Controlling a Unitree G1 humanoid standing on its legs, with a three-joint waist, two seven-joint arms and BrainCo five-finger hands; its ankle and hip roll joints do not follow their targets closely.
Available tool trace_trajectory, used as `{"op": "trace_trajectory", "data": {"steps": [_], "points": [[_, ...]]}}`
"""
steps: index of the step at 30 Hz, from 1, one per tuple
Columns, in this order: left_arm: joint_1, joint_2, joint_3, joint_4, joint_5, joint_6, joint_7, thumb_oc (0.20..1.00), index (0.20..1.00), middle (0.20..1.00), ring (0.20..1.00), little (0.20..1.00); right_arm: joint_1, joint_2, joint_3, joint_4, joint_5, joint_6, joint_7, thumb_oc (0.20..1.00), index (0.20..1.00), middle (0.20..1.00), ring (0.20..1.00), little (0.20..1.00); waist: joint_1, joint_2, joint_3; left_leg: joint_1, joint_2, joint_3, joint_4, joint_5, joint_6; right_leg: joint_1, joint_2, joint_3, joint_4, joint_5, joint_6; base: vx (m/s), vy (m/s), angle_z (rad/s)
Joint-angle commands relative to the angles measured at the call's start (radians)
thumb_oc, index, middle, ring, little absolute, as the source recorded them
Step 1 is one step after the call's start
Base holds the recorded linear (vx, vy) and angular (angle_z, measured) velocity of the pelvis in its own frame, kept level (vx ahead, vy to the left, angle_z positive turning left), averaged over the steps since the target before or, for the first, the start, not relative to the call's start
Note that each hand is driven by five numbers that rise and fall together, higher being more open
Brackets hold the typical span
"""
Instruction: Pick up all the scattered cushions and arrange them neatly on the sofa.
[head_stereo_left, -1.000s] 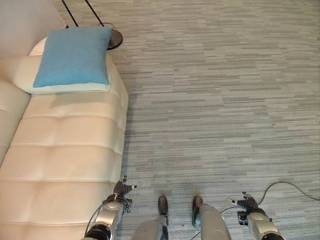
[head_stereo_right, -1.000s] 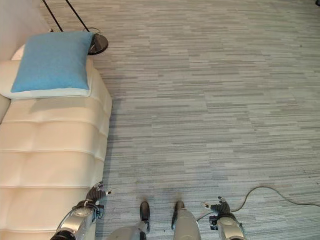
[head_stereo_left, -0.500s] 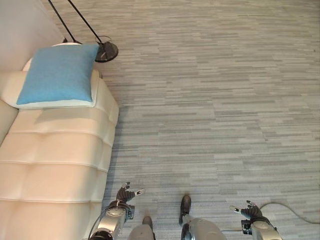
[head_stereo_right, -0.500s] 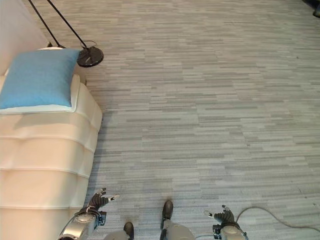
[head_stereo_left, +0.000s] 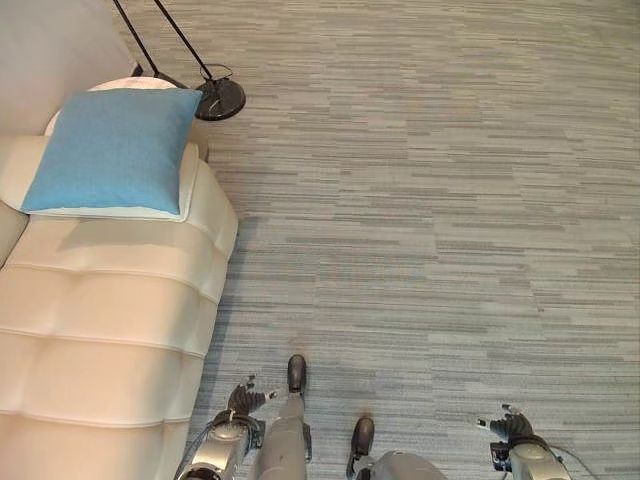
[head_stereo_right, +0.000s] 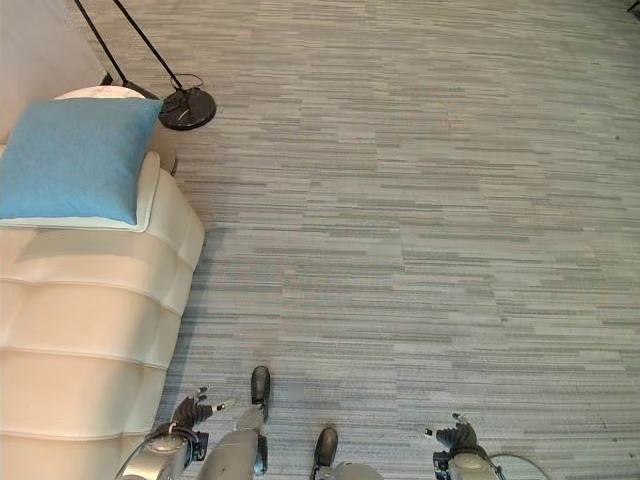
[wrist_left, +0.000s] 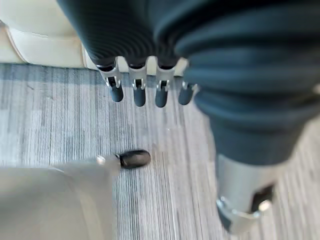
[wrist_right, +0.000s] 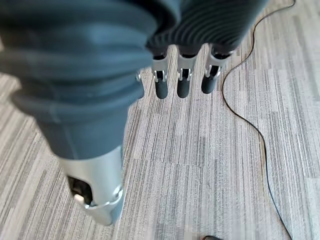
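Blue cushion (head_stereo_left: 112, 150) sits at sofa (head_stereo_left: 110, 330) end; both hands' (head_stereo_left: 240, 402) (head_stereo_left: 512, 428) fingers relaxed, empty, over carpet (head_stereo_left: 430, 220).

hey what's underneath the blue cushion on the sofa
The blue cushion lies on the cream armrest, whose edge shows beneath it, at the sofa end. The rest of the cream armrest is partly covered.

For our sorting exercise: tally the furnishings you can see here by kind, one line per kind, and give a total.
Blue cushion: 1
Cream sofa: 1
Black floor lamp: 1
Round white side table: 1
Total: 4
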Motion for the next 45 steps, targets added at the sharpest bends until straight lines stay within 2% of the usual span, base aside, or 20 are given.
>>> {"op": "trace_trajectory", "data": {"steps": [1, 3, 6, 7, 8, 9, 12, 14, 17, 22, 24, 28, 30, 33, 34, 35, 37, 39, 42, 45], "points": [[-0.017, 0.041, 0.008, -0.019, -0.005, -0.024, 0.011, 1.000, 1.000, 1.000, 1.000, 1.000, 0.008, -0.019, -0.011, -0.053, -0.008, -0.007, 0.002, 1.000, 1.000, 1.000, 1.000, 1.000, 0.010, -0.025, -0.057, 0.016, -0.053, 0.035, 0.104, -0.053, 0.032, 0.015, -0.141, 0.101, 0.112, -0.087, 0.117, 0.41, 0.274, -0.54], [-0.017, 0.041, 0.008, -0.019, -0.005, -0.024, 0.011, 1.000, 1.000, 1.000, 1.000, 1.000, 0.009, -0.019, -0.011, -0.054, -0.009, -0.007, 0.002, 1.000, 1.000, 1.000, 1.000, 1.000, 0.013, -0.026, -0.059, 0.013, -0.053, 0.038, 0.108, -0.056, 0.033, 0.011, -0.142, 0.103, 0.116, -0.089, 0.117, 0.25, 0.191, -0.42], [-0.022, 0.064, 0.010, -0.039, -0.011, -0.020, 0.011, 1.000, 1.000, 1.000, 1.000, 1.000, 0.000, -0.009, -0.012, -0.057, 0.002, -0.009, 0.007, 1.000, 1.000, 1.000, 1.000, 1.000, 0.013, -0.031, -0.037, 0.054, -0.076, 0.064, 0.111, -0.121, 0.087, -0.144, -0.192, 0.112, 0.431, 0.031, 0.137, 0.29, 0.284, -0.04], [-0.023, 0.064, 0.010, -0.039, -0.011, -0.020, 0.011, 1.000, 1.000, 1.000, 1.000, 1.000, 0.000, -0.009, -0.012, -0.057, 0.002, -0.008, 0.007, 1.000, 1.000, 1.000, 1.000, 1.000, 0.014, -0.033, -0.038, 0.052, -0.077, 0.066, 0.110, -0.121, 0.088, -0.150, -0.194, 0.114, 0.438, 0.029, 0.137, 0.23, 0.228, -0.18], [-0.022, 0.067, 0.011, -0.043, -0.011, -0.017, 0.012, 1.000, 1.000, 1.000, 1.000, 1.000, 0.001, -0.003, -0.016, -0.060, 0.009, -0.007, 0.003, 1.000, 1.000, 1.000, 1.000, 1.000, 0.008, -0.019, -0.024, 0.100, -0.091, 0.077, 0.093, -0.142, 0.106, -0.203, -0.210, 0.108, 0.549, 0.073, 0.132, 0.27, 0.241, -0.03], [-0.027, 0.068, 0.010, -0.048, -0.012, -0.018, 0.014, 1.000, 1.000, 1.000, 1.000, 1.000, 0.001, -0.001, -0.012, -0.063, 0.008, -0.007, 0.003, 1.000, 1.000, 1.000, 1.000, 1.000, 0.000, -0.007, -0.013, 0.125, -0.086, 0.076, 0.079, -0.144, 0.107, -0.255, -0.190, 0.118, 0.563, 0.052, 0.121, 0.37, 0.289, -0.01], [-0.047, 0.062, 0.012, -0.042, -0.020, -0.023, 0.015, 1.000, 1.000, 1.000, 1.000, 1.000, 0.002, 0.006, -0.016, -0.057, 0.016, -0.008, 0.002, 1.000, 1.000, 1.000, 1.000, 1.000, -0.009, 0.015, 0.024, 0.199, -0.076, 0.084, 0.054, -0.162, 0.098, -0.327, -0.153, 0.103, 0.458, -0.003, 0.107, 0.27, 0.090, 0.04], [-0.060, 0.058, 0.014, -0.032, -0.015, -0.023, 0.018, 1.000, 1.000, 1.000, 1.000, 1.000, 0.003, 0.010, -0.020, -0.047, 0.021, -0.007, -0.003, 1.000, 1.000, 1.000, 1.000, 1.000, -0.016, 0.015, 0.035, 0.248, -0.079, 0.083, 0.039, -0.180, 0.092, -0.338, -0.119, 0.117, 0.299, 0.022, 0.125, 0.34, -0.028, 0.06], [-0.075, 0.044, 0.036, 0.013, -0.013, -0.025, 0.019, 1.000, 1.000, 1.000, 1.000, 1.000, 0.012, 0.021, -0.040, -0.028, 0.029, -0.009, -0.004, 1.000, 1.000, 1.000, 1.000, 1.000, -0.025, 0.001, 0.027, 0.326, -0.090, 0.077, 0.020, -0.208, 0.073, -0.358, -0.067, 0.130, -0.005, 0.122, 0.172, 0.38, -0.105, 0.09], [-0.078, 0.015, 0.057, 0.091, -0.052, -0.031, 0.009, 1.000, 1.000, 1.000, 1.000, 1.000, 0.038, 0.025, -0.048, -0.005, 0.026, -0.007, 0.003, 1.000, 1.000, 1.000, 1.000, 1.000, -0.048, 0.008, -0.013, 0.395, -0.085, 0.033, 0.049, -0.249, 0.058, -0.319, -0.052, 0.161, 0.026, 0.123, 0.153, 0.44, -0.141, 0.35], [-0.074, -0.012, 0.074, 0.157, -0.080, -0.034, -0.002, 1.000, 1.000, 1.000, 1.000, 1.000, 0.038, 0.020, -0.040, 0.046, 0.030, -0.016, 0.016, 1.000, 1.000, 1.000, 1.000, 1.000, -0.043, 0.019, -0.051, 0.398, -0.053, 0.020, 0.205, -0.213, 0.021, -0.255, -0.034, 0.140, 0.043, 0.100, 0.115, 0.60, -0.271, 0.45], [-0.073, -0.017, 0.082, 0.167, -0.114, -0.033, -0.006, 1.000, 1.000, 1.000, 1.000, 1.000, 0.028, 0.001, -0.020, 0.057, 0.029, -0.024, 0.026, 1.000, 1.000, 1.000, 1.000, 1.000, -0.021, 0.011, -0.042, 0.248, -0.057, -0.004, 0.558, -0.094, -0.015, -0.144, -0.022, 0.119, 0.000, 0.058, 0.063, 0.35, -0.209, 0.37], [-0.076, -0.014, 0.080, 0.173, -0.118, -0.031, -0.006, 1.000, 1.000, 1.000, 1.000, 1.000, 0.022, -0.007, -0.021, 0.062, 0.032, -0.019, 0.025, 1.000, 1.000, 1.000, 1.000, 1.000, -0.017, 0.007, -0.033, 0.196, -0.045, 0.020, 0.598, -0.103, -0.007, -0.110, -0.025, 0.107, -0.003, 0.032, 0.049, 0.26, -0.128, 0.02], [-0.076, -0.015, 0.076, 0.167, -0.123, -0.028, -0.001, 1.000, 1.000, 1.000, 1.000, 1.000, 0.022, -0.010, -0.018, 0.053, 0.034, -0.013, 0.024, 1.000, 1.000, 1.000, 1.000, 1.000, -0.012, -0.011, -0.029, 0.120, -0.047, 0.067, 0.509, -0.172, 0.023, -0.071, -0.052, 0.086, -0.001, 0.006, 0.050, 0.32, -0.061, 0.44], [-0.071, -0.014, 0.073, 0.167, -0.113, -0.027, 0.002, 1.000, 1.000, 1.000, 1.000, 1.000, 0.025, -0.009, -0.015, 0.056, 0.032, -0.010, 0.024, 1.000, 1.000, 1.000, 1.000, 1.000, -0.014, -0.017, -0.038, 0.122, -0.048, 0.097, 0.342, -0.196, 0.034, -0.051, -0.066, 0.061, 0.002, -0.019, 0.058, 0.28, 0.010, 0.47], [-0.071, -0.014, 0.073, 0.167, -0.113, -0.027, 0.002, 1.000, 1.000, 1.000, 1.000, 1.000, 0.025, -0.009, -0.015, 0.056, 0.032, -0.010, 0.024, 1.000, 1.000, 1.000, 1.000, 1.000, -0.016, -0.018, -0.040, 0.121, -0.049, 0.096, 0.339, -0.193, 0.035, -0.052, -0.067, 0.060, 0.002, -0.018, 0.058, 0.30, 0.034, 0.53], [-0.065, -0.016, 0.068, 0.168, -0.102, -0.025, 0.006, 1.000, 1.000, 1.000, 1.000, 1.000, 0.035, -0.008, -0.009, 0.062, 0.024, -0.006, 0.021, 1.000, 1.000, 1.000, 1.000, 1.000, -0.018, -0.007, -0.049, 0.116, -0.034, 0.114, 0.132, -0.083, 0.014, -0.021, -0.059, 0.034, 0.001, -0.041, 0.057, 0.26, 0.048, 0.56], [-0.070, -0.012, 0.066, 0.174, -0.087, -0.019, 0.010, 1.000, 1.000, 1.000, 1.000, 1.000, 0.039, -0.008, -0.003, 0.066, 0.017, -0.004, 0.016, 1.000, 1.000, 1.000, 1.000, 1.000, -0.019, -0.003, -0.051, 0.107, -0.018, 0.136, 0.028, -0.036, -0.009, 0.006, -0.053, 0.022, 0.003, -0.062, 0.057, 0.30, 0.089, 0.46], [-0.066, -0.002, 0.075, 0.177, -0.083, -0.017, 0.016, 1.000, 1.000, 1.000, 1.000, 1.000, 0.038, -0.011, 0.005, 0.076, 0.007, 0.002, 0.017, 1.000, 1.000, 1.000, 1.000, 1.000, -0.021, -0.005, -0.060, 0.082, 0.000, 0.194, -0.015, -0.006, -0.026, 0.051, -0.061, -0.004, 0.005, -0.078, 0.064, 0.34, 0.173, 0.25], [-0.049, 0.002, 0.083, 0.174, -0.089, -0.018, 0.013, 1.000, 1.000, 1.000, 1.000, 1.000, 0.038, -0.004, 0.011, 0.063, -0.011, 0.004, 0.023, 1.000, 1.000, 1.000, 1.000, 1.000, -0.011, -0.010, -0.092, 0.108, -0.012, 0.194, -0.015, -0.001, -0.009, 0.080, -0.083, -0.011, 0.022, -0.095, 0.084, 0.44, 0.280, 0.14]]}}
